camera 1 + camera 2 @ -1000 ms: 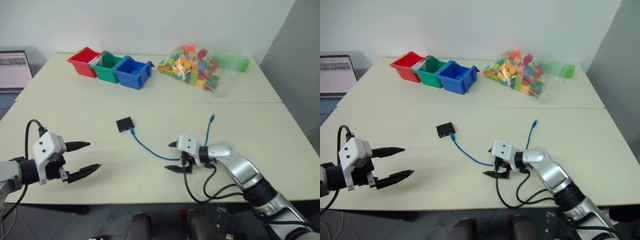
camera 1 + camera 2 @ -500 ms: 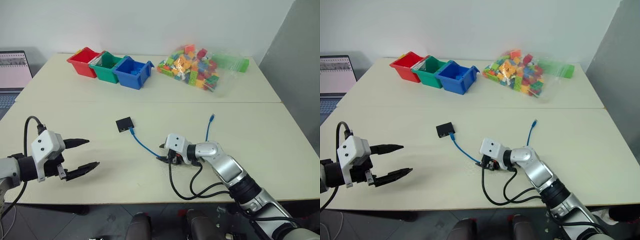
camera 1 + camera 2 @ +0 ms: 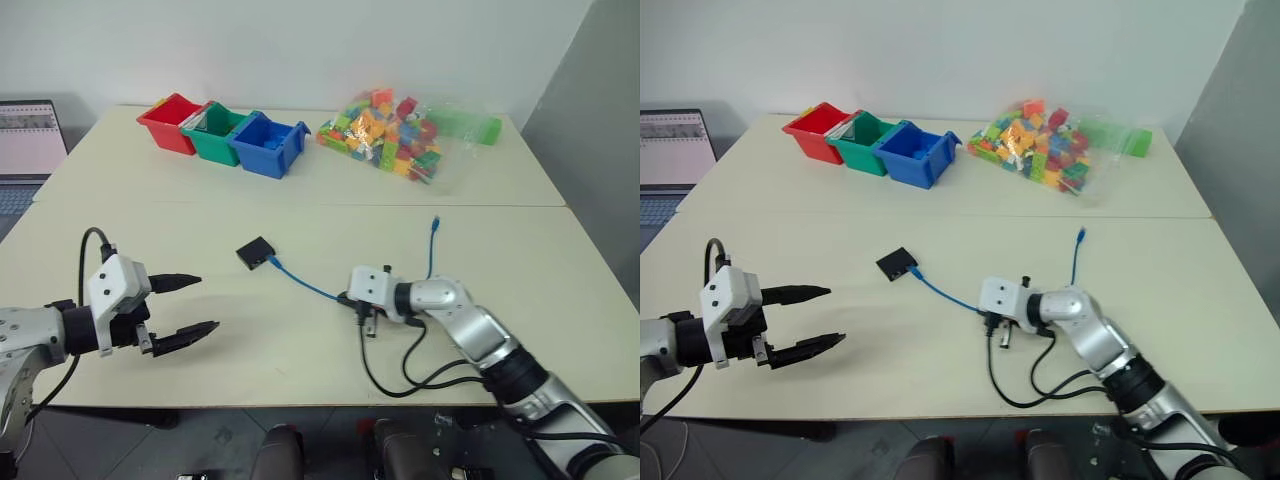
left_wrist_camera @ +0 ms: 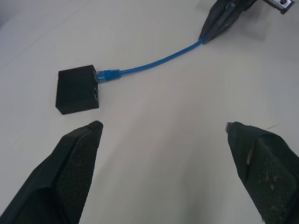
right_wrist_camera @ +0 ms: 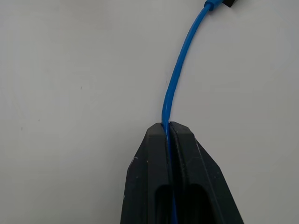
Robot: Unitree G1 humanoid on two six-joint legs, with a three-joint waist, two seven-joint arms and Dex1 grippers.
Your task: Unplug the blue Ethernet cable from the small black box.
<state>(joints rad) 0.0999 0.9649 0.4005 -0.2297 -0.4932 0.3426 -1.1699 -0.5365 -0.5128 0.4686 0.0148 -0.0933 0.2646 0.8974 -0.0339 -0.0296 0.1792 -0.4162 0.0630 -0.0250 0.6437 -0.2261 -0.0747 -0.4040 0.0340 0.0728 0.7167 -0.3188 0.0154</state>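
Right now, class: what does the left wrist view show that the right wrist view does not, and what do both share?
Left wrist only: the small black box in full, with the plug seated in it, and the open left tool. Right wrist only: the right tool seen close, shut on the cord. Both: the blue Ethernet cable on the pale table.

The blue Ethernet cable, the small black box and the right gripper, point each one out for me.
blue Ethernet cable (image 4: 154, 63), left wrist view, mid-run of the cord.
small black box (image 4: 74, 88), left wrist view, its top face.
right gripper (image 5: 168, 133), right wrist view, fingertips shut on the cable.
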